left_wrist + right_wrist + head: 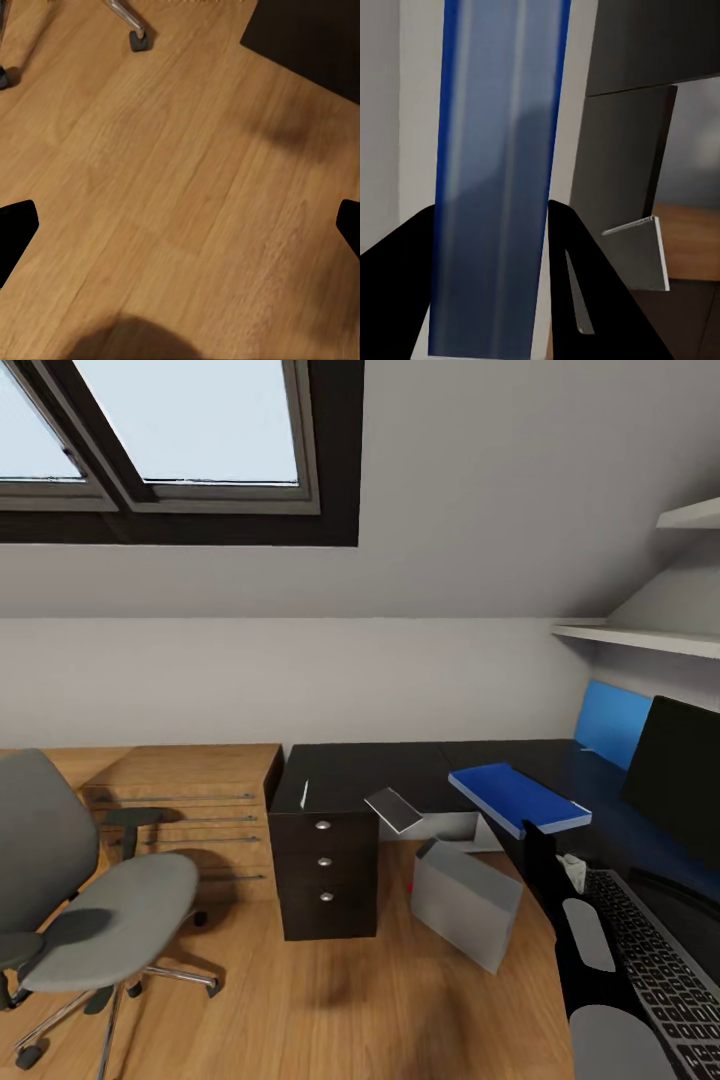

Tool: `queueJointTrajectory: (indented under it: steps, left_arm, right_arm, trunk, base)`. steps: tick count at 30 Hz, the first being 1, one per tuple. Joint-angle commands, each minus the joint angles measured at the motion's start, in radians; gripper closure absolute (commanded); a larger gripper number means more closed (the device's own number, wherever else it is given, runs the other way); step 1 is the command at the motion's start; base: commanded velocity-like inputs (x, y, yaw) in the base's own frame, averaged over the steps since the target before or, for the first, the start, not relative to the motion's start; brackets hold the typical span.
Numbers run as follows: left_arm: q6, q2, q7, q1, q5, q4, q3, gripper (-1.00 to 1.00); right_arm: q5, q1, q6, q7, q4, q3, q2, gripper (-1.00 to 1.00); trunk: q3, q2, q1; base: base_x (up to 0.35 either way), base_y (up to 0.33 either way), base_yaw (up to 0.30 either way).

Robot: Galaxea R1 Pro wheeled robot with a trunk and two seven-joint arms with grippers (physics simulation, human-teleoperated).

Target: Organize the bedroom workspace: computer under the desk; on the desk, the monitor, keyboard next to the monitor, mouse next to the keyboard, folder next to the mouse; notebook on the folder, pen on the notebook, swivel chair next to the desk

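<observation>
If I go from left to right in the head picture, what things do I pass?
swivel chair → wooden chest of drawers → pen → notebook → computer → folder → monitor

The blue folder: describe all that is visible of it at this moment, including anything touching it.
The folder is a flat, bright blue rectangle with a pale edge along its near side. In the head view it seems lifted just above the black desk, one end jutting past the desk edge toward the right gripper. In the right wrist view its blue face with white borders sits between the two dark fingers, which appear closed on it.
</observation>
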Motion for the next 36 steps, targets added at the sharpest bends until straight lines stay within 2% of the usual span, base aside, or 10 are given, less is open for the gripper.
queueJointTrajectory:
  steps: [1, 20, 29, 33, 36]
  left_arm:
    - [-0.005, 0.001, 0.007, -0.001, 0.007, 0.0, -0.009, -1.0]
    - [-0.004, 0.001, 0.007, -0.001, 0.007, 0.0, -0.011, -1.0]
    - [-0.004, 0.0, 0.007, -0.001, 0.007, 0.0, -0.011, -1.0]
    - [-0.004, 0.0, 0.007, -0.001, 0.007, 0.001, -0.012, -1.0]
    - [-0.004, 0.001, 0.007, -0.001, 0.007, 0.001, -0.031, -1.0]
  right_arm:
    - [-0.007, -0.001, 0.008, 0.003, 0.0, -0.005, 0.001, 1.0]
    - [-0.009, -0.001, 0.009, 0.005, 0.013, -0.005, 0.001, 1.0]
    - [-0.06, -0.001, -0.001, 0.0, 0.049, -0.005, 0.0, 1.0]
    - [-0.065, -0.001, -0.053, -0.002, 0.07, -0.006, -0.001, 1.0]
    - [-0.067, -0.001, -0.138, -0.002, 0.084, -0.003, -0.002, 1.0]
  trunk:
    - [-0.001, -0.001, 0.0]
    - [-0.001, -0.001, 0.0]
    - [-0.001, -0.001, 0.0]
    - [-0.001, -0.001, 0.0]
    - [-0.001, -0.001, 0.0]
  base:
    - [0.272, 0.0, 0.0]
    - [0.283, -0.132, 0.0]
    - [0.194, -0.111, 0.0]
    - [0.032, -0.023, 0.0]
    - [0.009, -0.007, 0.0]
